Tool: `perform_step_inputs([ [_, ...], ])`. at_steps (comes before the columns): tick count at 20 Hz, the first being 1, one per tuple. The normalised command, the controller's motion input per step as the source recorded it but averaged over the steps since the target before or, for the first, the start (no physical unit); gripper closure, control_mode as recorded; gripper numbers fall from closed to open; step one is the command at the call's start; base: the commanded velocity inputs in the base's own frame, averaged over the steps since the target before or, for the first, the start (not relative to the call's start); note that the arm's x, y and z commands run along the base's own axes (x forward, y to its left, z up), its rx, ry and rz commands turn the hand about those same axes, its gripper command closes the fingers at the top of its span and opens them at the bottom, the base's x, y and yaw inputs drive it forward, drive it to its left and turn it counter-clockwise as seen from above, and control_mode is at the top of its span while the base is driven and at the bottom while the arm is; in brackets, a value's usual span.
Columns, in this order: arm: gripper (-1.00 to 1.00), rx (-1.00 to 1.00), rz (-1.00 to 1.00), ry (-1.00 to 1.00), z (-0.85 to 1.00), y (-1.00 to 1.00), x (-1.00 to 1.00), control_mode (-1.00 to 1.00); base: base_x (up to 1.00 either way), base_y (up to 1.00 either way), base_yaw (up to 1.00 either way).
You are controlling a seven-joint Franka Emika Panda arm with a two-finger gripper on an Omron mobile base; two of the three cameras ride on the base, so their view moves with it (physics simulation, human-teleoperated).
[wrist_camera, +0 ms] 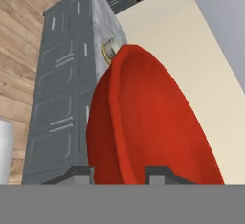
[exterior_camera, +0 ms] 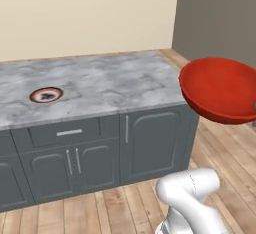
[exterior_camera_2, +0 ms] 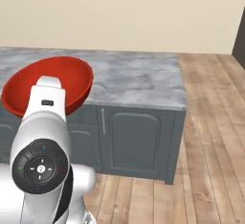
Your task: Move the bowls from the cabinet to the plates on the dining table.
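White arm [exterior_camera_2: 40,161] raised upright, end effector [wrist_camera: 118,174] pinching red bowl's [exterior_camera: 220,90] rim, held tilted off the marble dining table [exterior_camera: 100,85]

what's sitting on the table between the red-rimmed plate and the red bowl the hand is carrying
Nothing: in the left base view only bare marble table top lies between the red-rimmed plate and the held red bowl.

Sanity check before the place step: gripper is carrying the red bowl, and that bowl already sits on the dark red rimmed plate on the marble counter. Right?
Not quite. The gripper does carry the red bowl, but the bowl is still in the air off the end of the marble counter. The dark red rimmed plate lies bare on the counter, as the left base view shows.
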Motion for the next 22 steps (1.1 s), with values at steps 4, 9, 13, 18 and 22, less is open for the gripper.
perform_step_inputs([
  [4, 1.00, 0.00, 0.00, 0.00, 0.00, 0.00, 0.00, 1.00, -0.01, 0.59, 0.08],
  [9, 1.00, 0.00, 0.00, 0.00, 0.00, 0.00, 0.00, 1.00, -0.01, 0.67, 0.06],
  [13, 1.00, 0.00, 0.00, 0.00, 0.00, 0.00, 0.00, 1.00, 0.00, 0.66, 0.04],
  [18, 1.00, 0.00, 0.00, 0.00, 0.00, 0.00, 0.00, 1.00, 0.01, 0.59, 0.02],
  [22, 1.00, 0.00, 0.00, 0.00, 0.00, 0.00, 0.00, 1.00, 0.05, 0.59, 0.02],
])
